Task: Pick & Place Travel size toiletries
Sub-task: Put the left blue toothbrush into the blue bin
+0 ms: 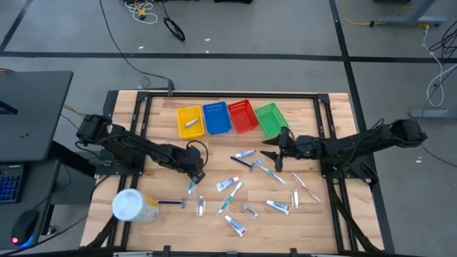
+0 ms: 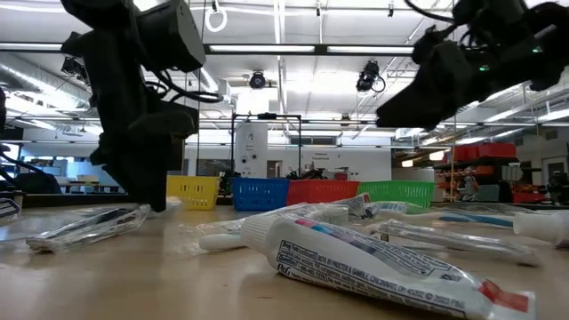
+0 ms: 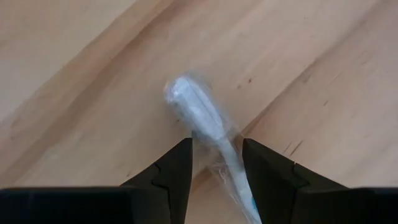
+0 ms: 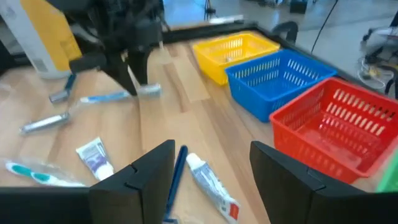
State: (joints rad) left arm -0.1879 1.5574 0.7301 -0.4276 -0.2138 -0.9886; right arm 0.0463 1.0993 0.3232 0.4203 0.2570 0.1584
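- Fingers (image 3: 180,168) of the left gripper (image 3: 216,163) straddled a wrapped toothbrush (image 3: 198,113) on the surface (image 3: 311,74), not yet pinching it.
- Right gripper (image 4: 211,165) hovered, fingers spread, above a tube (image 4: 211,180).

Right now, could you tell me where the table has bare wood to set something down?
Bare wood lies left of the yellow basket, behind the left pincer, and along the right edge past the right arm. A strip fronts the white-and-yellow container. It is crowded mid-table, where toothpaste tubes and toothbrushes scatter below the right pincer.
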